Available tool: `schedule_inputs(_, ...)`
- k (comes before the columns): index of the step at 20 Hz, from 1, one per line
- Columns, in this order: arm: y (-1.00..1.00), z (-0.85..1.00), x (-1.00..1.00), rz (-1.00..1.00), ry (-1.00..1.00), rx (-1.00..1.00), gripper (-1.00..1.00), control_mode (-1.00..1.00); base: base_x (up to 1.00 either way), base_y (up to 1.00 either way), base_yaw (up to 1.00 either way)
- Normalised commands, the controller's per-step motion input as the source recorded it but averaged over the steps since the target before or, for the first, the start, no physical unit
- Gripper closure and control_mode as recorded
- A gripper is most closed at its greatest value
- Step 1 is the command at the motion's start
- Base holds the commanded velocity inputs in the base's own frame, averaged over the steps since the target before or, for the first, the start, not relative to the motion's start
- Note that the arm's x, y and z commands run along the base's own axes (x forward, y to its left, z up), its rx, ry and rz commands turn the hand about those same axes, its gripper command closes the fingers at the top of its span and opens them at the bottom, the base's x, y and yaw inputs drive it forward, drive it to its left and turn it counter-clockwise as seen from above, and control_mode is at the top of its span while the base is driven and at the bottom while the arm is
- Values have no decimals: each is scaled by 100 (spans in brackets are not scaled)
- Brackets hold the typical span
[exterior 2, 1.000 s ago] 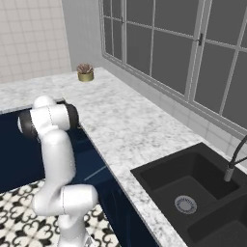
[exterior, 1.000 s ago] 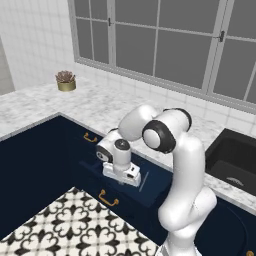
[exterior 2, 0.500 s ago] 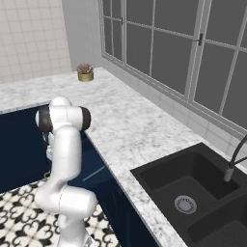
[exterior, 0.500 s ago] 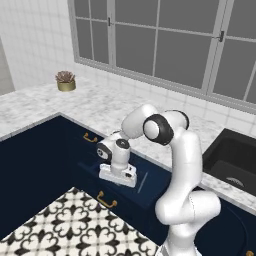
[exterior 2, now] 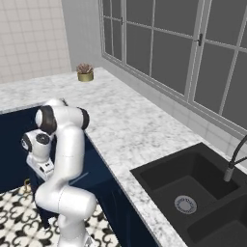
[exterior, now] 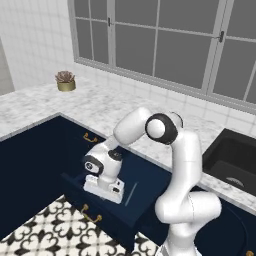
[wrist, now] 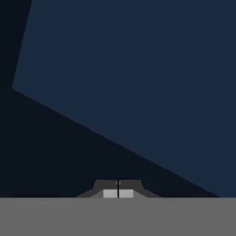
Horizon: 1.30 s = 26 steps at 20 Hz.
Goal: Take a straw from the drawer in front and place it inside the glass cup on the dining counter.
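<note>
The navy drawer (exterior: 148, 199) stands pulled out under the marble worktop, its brass handle (exterior: 92, 215) on the front. Inside it lies the straw (exterior: 131, 193), a thin pale stick, just right of my hand. My gripper (exterior: 103, 194) points down into the drawer's left part. In the hand view my gripper (wrist: 118, 193) is shut, its pads together with nothing between them, over the dark blue drawer floor (wrist: 152, 78). In the right base view my hand (exterior 2: 40, 165) hangs low at the left. The glass cup and the dining counter are out of view.
The marble worktop (exterior: 115, 107) runs behind the drawer, with a black sink (exterior 2: 193, 188) and a faucet (exterior 2: 234, 161) to the right. A small potted plant (exterior: 65, 80) stands at the far left by the window. Patterned floor tiles (exterior: 45, 230) lie below.
My hand has moved left and lower into the open drawer, away from the straw's side. The gripper has stayed shut. The straw has moved with the drawer as it slid further open.
</note>
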Motion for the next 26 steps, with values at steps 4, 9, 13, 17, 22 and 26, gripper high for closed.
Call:
schedule_inputs(4, 45, 39, -89, -10, -43, 3, 100, -100, 0, 0, 0)
schedule_inputs(9, -56, 99, 9, -16, -40, 26, 100, -100, 0, 0, 0)
schedule_inputs(13, -100, 60, 31, 0, -12, 17, 100, -100, 0, 0, 0)
schedule_inputs(17, -100, 83, 61, -2, 1, 21, 100, -100, 0, 0, 0)
schedule_inputs(22, -76, 100, 66, -15, 17, 18, 100, -100, 0, 0, 0)
schedule_inputs(26, -43, 98, 51, -23, 51, -15, 100, -100, 0, 0, 0)
